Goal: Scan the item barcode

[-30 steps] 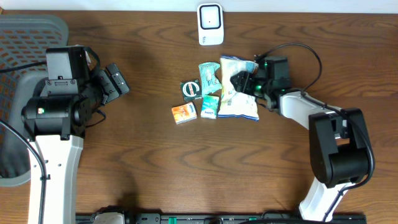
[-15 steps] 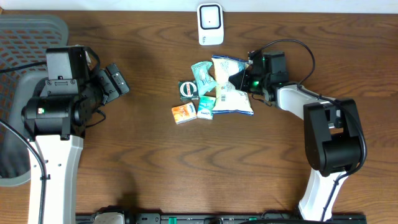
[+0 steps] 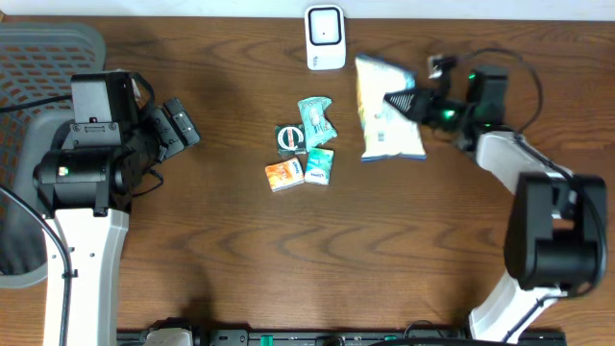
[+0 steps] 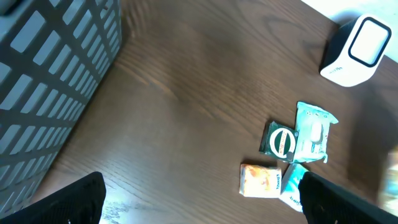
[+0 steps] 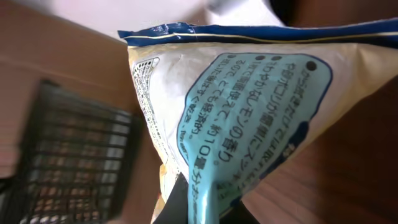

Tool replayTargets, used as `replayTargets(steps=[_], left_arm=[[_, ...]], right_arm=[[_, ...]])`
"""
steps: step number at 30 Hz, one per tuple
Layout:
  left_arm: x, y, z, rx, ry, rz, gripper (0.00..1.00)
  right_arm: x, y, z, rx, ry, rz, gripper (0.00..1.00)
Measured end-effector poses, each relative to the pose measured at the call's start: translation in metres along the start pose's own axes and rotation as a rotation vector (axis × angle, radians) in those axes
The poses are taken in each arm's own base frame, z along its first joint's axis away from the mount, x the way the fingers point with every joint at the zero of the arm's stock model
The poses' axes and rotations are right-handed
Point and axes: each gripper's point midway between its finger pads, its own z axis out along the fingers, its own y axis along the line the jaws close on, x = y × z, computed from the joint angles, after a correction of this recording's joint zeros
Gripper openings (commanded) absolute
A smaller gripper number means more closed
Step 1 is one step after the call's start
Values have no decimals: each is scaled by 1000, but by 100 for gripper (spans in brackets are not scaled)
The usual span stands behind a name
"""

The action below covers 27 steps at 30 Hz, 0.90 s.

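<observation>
Overhead view: R gripper (image 3: 402,102) is clamped shut on the bag of cleaning sheets, pinching its right edge. Bag is right of & a bit below the white scanner (image 3: 325,38), near but apart. Bag's long axis runs top-to-bottom of frame. R arm is far nearer to scanner. L gripper (image 3: 181,123) is wide open, empty, well off to the left.

Bag of cleaning sheets cropped by right edge, basket (image 5: 68,155) sharp, left gripper (image 4: 205,202) fingertips in view below
</observation>
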Motion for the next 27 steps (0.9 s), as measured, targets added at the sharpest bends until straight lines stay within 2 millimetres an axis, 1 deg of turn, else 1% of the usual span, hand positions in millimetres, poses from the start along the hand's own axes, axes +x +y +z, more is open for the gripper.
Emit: replayTargets(steps=[1,3,5,8,9,11,13,16,19,27], left_arm=[[0,0,0,0,0,0,98],[0,0,0,0,0,0,98],[0,0,0,0,0,0,98],[0,0,0,0,0,0,98],[0,0,0,0,0,0,98],[0,0,0,0,0,0,98],[0,0,0,0,0,0,98],[0,0,0,0,0,0,97],[0,0,0,0,0,0,98],[0,0,0,0,0,0,98]], right_arm=[[-8,16,-5,-33,-16,-38,1],[-17,35,-9,-72,-38,-86,1],[-27,62,-14,-122,-71,-168,1],[-39,97,-20,-184,-117,-279,1],[-42,112,-23,-209,-133,-319,1],[-47,141,-30,-252,-164,-387,1],[-48,166,-36,-281,-181,-417,1],[-46,194,-44,-314,-194,-442,1],[-40,211,-45,-339,-187,-442,1],[-29,221,-30,-358,-157,-384,1]])
